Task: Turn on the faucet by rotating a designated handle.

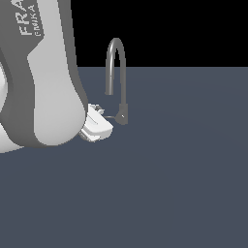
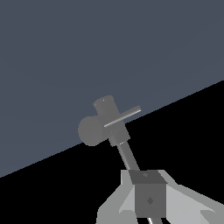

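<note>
Plain dark blue-grey bench (image 1: 184, 184) fills the lower approx. three quarters of the exterior view, w/ a straight horizontal far edge across the upper part of the frame. Surface is flat, matte, no texture or markings, slightly lighter toward the middle right. Above the edge: solid black background (image 1: 184, 29), no detail. In the wrist view the same blue-grey surface (image 2: 87, 52) covers the upper left and most of the frame, its edge running diagonally, w/ solid black (image 2: 52, 201) filling the lower part.
</note>
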You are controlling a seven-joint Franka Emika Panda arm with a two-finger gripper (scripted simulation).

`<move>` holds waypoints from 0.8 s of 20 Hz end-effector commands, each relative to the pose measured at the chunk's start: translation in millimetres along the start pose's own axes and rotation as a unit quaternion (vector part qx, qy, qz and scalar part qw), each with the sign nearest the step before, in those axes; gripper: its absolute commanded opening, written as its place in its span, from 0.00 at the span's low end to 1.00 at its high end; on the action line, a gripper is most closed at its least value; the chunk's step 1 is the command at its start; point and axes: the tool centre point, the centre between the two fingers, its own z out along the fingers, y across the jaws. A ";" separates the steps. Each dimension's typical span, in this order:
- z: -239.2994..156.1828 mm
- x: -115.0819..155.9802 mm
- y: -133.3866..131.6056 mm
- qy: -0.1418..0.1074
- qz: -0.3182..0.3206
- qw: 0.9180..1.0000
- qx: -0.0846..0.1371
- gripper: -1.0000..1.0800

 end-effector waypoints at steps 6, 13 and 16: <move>17.0 24.1 -6.2 -0.009 -0.061 0.996 -0.062 0.00; 34.8 44.9 -13.0 -0.017 -0.118 0.986 -0.118 0.00; 42.9 53.2 -16.0 -0.021 -0.142 0.980 -0.141 0.00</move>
